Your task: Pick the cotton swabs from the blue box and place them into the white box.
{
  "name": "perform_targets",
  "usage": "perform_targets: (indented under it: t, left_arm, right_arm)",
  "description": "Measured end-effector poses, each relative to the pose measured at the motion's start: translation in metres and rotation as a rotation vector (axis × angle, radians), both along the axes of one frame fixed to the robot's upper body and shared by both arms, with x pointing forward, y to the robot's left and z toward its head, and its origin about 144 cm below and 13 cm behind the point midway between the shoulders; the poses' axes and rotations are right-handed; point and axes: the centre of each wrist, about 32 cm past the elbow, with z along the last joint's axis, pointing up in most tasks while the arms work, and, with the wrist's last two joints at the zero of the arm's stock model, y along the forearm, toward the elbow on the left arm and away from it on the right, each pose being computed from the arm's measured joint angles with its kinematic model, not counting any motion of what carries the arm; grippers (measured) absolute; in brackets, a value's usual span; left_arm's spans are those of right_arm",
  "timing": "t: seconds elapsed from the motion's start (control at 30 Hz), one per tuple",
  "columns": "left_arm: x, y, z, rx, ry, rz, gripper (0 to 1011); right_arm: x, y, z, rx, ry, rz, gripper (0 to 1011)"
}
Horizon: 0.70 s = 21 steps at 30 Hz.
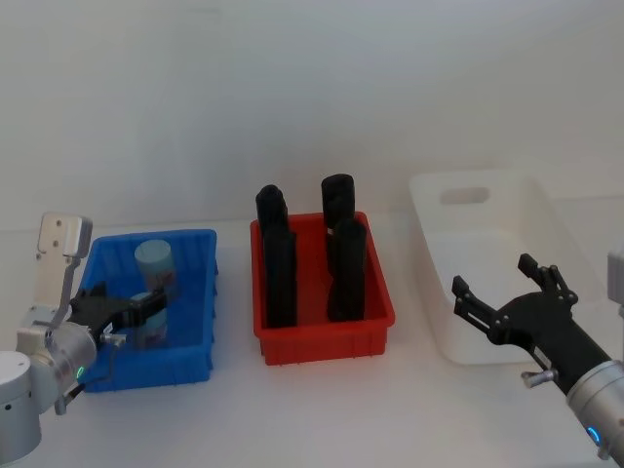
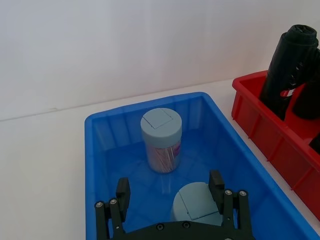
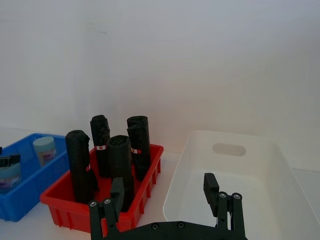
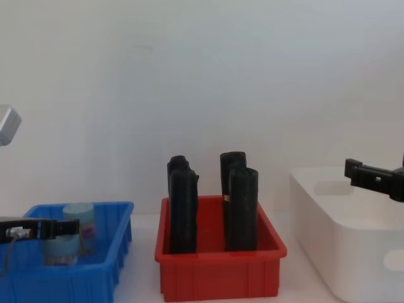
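My left jaws hang spread inside the shallow blue plastic box (image 2: 100,145), straddling the nearer clear, blue-lidded cotton swabs jar (image 2: 196,202), seemingly not yet gripping, ready to clench; my right jaws idle released near the tall white plastic box (image 1: 487,234)
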Motion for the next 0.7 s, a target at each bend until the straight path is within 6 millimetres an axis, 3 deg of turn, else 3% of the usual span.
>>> perform_targets:
  t: [0.7]
  left_arm:
    - [-0.0086, -0.0006, 0.0096, -0.002, -0.032, -0.005, 1000]
  right_arm:
    - [0.0, 0.0, 0.0, 0.0, 0.0, 0.0, 1002]
